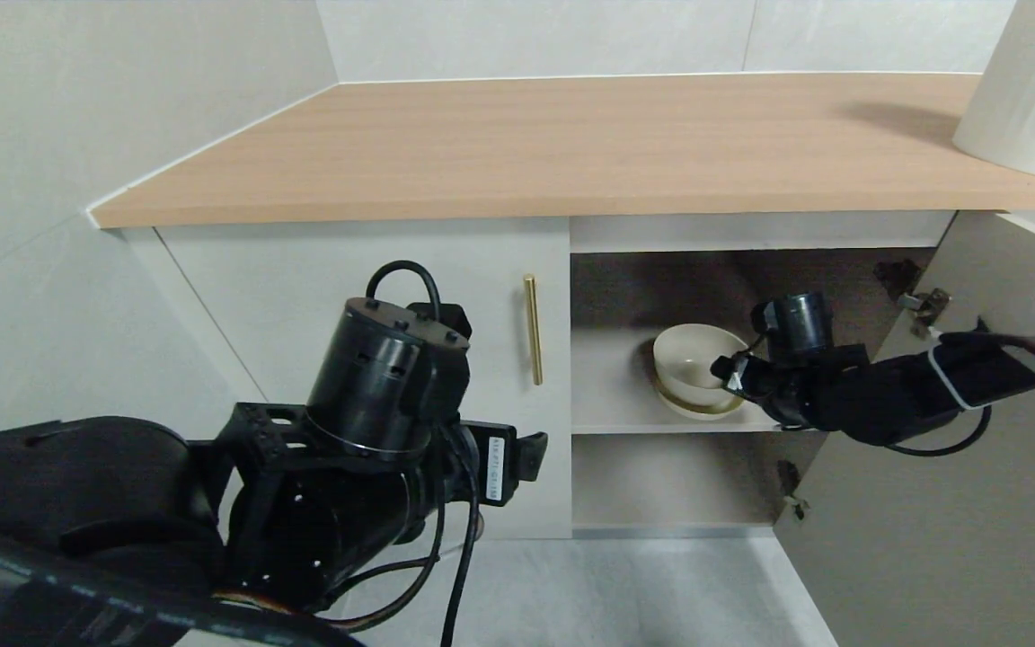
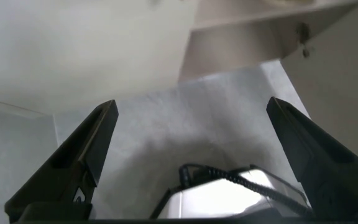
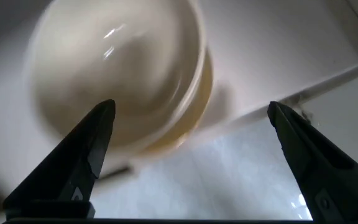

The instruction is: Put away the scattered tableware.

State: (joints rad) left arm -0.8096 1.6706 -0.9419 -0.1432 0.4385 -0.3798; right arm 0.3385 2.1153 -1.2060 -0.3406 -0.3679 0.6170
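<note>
The cream bowl sits on the middle shelf of the cabinet, near the middle of the shelf's visible part, resting in a shallower yellowish dish whose rim shows beneath it. The cabinet's right door stands open and the right arm reaches in past it. The right gripper is at the bowl's right rim, its 2 fingers spread wide and holding nothing; whether a fingertip touches the rim cannot be told. The left arm hangs near and to the left, in front of the closed left door, which has 1 upright brass handle. The left gripper is also wide apart and empty, above the pale grey floor. A white label sits near the end of the left arm; its print is too small to read. Above the cabinet runs a light wooden countertop, with a white ribbed object standing at its far right.
</note>
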